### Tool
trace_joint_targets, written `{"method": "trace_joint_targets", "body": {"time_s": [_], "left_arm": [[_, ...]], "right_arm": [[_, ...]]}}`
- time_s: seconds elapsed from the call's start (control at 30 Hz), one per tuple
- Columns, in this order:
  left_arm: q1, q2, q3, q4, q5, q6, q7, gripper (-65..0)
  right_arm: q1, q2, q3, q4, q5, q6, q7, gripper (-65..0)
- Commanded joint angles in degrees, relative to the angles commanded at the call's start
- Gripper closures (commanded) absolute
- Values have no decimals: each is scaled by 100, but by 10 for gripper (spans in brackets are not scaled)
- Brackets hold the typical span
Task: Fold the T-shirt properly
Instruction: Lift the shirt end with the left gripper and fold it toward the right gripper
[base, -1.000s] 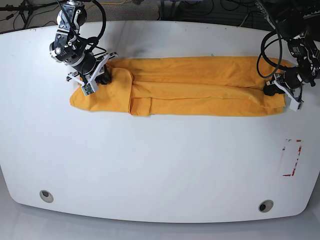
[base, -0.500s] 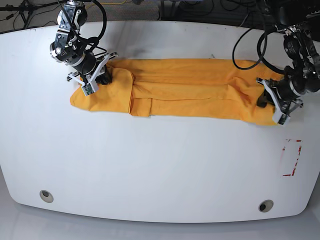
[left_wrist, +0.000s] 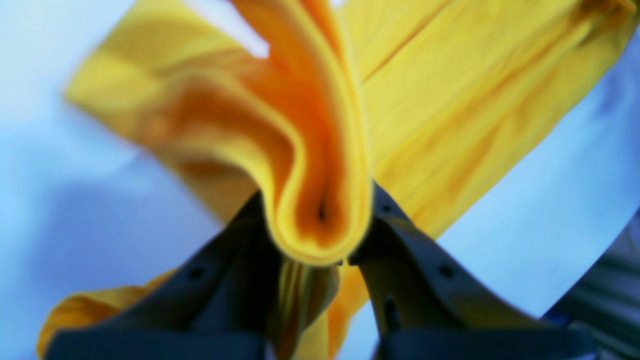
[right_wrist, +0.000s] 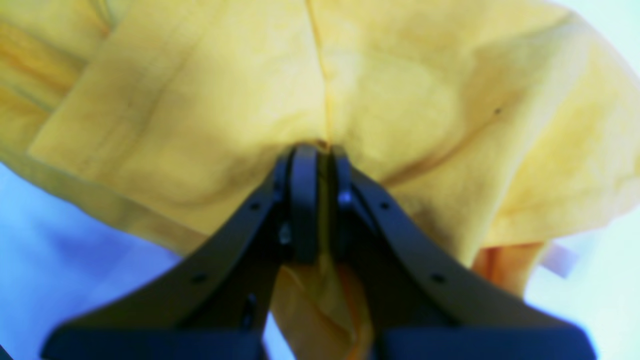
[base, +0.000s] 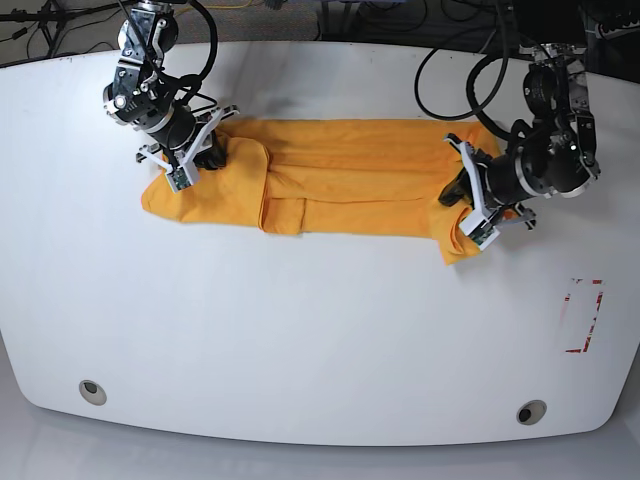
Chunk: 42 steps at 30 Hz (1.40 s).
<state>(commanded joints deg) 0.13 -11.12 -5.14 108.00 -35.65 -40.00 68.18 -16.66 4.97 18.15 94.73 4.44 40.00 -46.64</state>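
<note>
Bright, even light fills the base view, the white table (base: 300, 330) showing pale with only faint shading. In the left wrist view the cloth (left_wrist: 450, 100) is smeared and soft — its outer edges most of all. The right wrist view is crisper mid-frame, washed out near white at right — bluer and darker at lower left.

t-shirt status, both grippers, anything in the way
Left gripper shut on T-shirt, its end raised. Right gripper pinching T-shirt's other end. Nothing seen blocking the fold.
</note>
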Motion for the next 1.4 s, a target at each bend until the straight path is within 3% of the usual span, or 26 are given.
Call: {"method": "trace_joint_targets", "body": {"time_s": [0.4,0.63,0.73,0.87,1.0,1.2,1.27,1.4], "left_arm": [[-26,387,149,-369,9,0,-9,-40],[-141,387,149,-369,-26,365,-18,-190],[-220,519,149,-360,-35,409,-9,-240],[-378,923,141,-343,-281,418,35,-254],[-615,1090,123,-211,-835,418,527,-254],[-835,1055,-229,-193,-1503,391,1099,-254],[-818,993,-484,-193,-1512,418,1116,-254],[-844,519,-1327,-422,-1292,400,1108,-254]], "right_arm": [[-9,-18,-9,0,0,0,-9,-48],[-18,-18,-18,9,0,0,-9,-48],[-18,-18,-18,9,0,0,-9,-48],[-18,-18,-18,9,9,0,-9,-48],[-18,-18,-70,9,9,0,-9,-48],[-9,-18,-369,9,-18,0,-9,-48],[-9,-18,-404,9,-18,0,-9,-48],[18,-18,-413,9,-35,0,-9,-48]]}}
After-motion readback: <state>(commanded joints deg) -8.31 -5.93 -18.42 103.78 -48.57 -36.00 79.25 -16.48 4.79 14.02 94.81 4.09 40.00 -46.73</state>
